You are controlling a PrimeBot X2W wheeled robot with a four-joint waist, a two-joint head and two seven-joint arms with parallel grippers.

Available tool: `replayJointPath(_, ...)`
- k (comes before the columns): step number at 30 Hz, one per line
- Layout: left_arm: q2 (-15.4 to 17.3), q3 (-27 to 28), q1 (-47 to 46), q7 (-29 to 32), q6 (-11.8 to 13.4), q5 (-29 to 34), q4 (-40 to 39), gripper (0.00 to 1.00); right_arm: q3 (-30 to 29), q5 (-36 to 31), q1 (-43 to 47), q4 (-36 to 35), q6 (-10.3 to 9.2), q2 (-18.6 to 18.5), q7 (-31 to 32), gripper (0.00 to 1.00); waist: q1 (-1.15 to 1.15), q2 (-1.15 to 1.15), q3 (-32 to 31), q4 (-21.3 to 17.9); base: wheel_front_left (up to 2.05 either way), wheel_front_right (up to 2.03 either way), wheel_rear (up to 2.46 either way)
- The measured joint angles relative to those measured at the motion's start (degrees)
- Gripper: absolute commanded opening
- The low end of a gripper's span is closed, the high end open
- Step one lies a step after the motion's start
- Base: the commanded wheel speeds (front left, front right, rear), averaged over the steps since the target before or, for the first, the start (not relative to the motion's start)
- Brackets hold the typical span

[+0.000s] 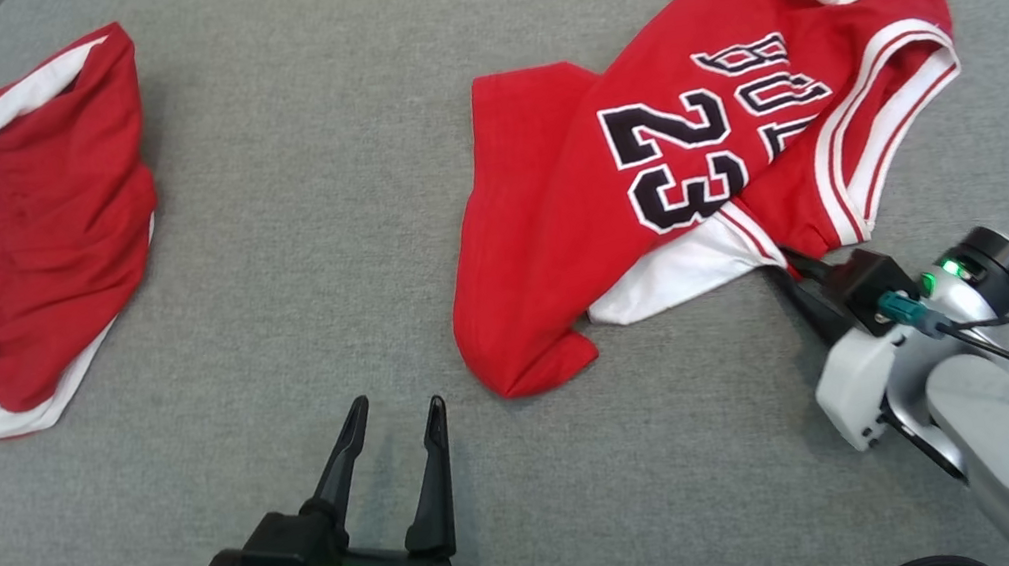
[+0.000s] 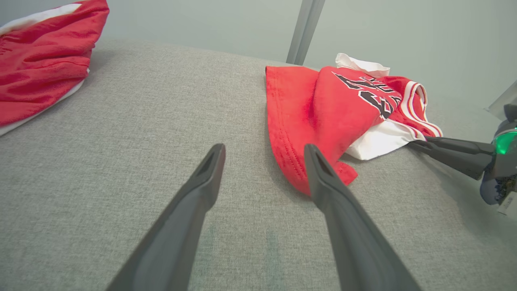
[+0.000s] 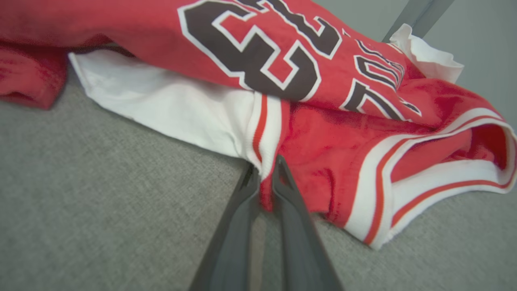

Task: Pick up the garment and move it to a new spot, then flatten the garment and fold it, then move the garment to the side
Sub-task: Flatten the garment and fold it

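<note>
My right claw (image 3: 264,171) is pinched tight on the striped edge (image 3: 261,133) of the red jersey (image 1: 556,224), which lies on the right of the grey table (image 1: 329,199); my left claw (image 1: 398,409) is spread wide w/ nothing in it. I think I should lift slow so the cloth can't slip. It says "23" (image 1: 672,160); letters (image 1: 766,80) above are folded, can't read all.

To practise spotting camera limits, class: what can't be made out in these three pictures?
1. Head view: the jersey lettering beside 23, partly lost in a fold.
2. Head view: the right claw tips, tucked into the jersey hem.
3. Left wrist view: the shorts, cut off by the left edge.
</note>
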Motion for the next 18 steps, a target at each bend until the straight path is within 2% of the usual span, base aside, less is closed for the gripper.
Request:
replayJointPath(14,0.0,1.9,3.4,0.0,-0.6,1.3,0.9,1.0,-5.5,1.3,10.8,-5.3,0.0,-11.0,0.0,0.0,0.0,0.0,-6.3,-6.3,0.0,0.0,0.0)
replayJointPath(15,0.0,2.0,3.7,0.0,-0.6,1.3,1.1,1.0,-6.1,1.8,11.5,-5.3,0.0,-11.4,0.0,0.07,0.0,0.0,-6.8,-6.7,0.0,0.0,0.0)
replayJointPath(17,0.0,2.2,4.3,0.0,-0.7,1.6,1.3,1.0,-7.9,2.5,13.0,-5.2,0.0,-11.8,0.1,0.86,0.0,0.0,-7.9,-7.4,0.0,0.0,0.0)
replayJointPath(18,0.0,2.2,4.6,0.0,-0.8,1.7,1.4,1.0,-9.1,2.8,13.6,-5.4,0.0,-11.9,0.1,1.0,0.0,0.0,-8.4,-7.7,0.0,0.0,0.0)
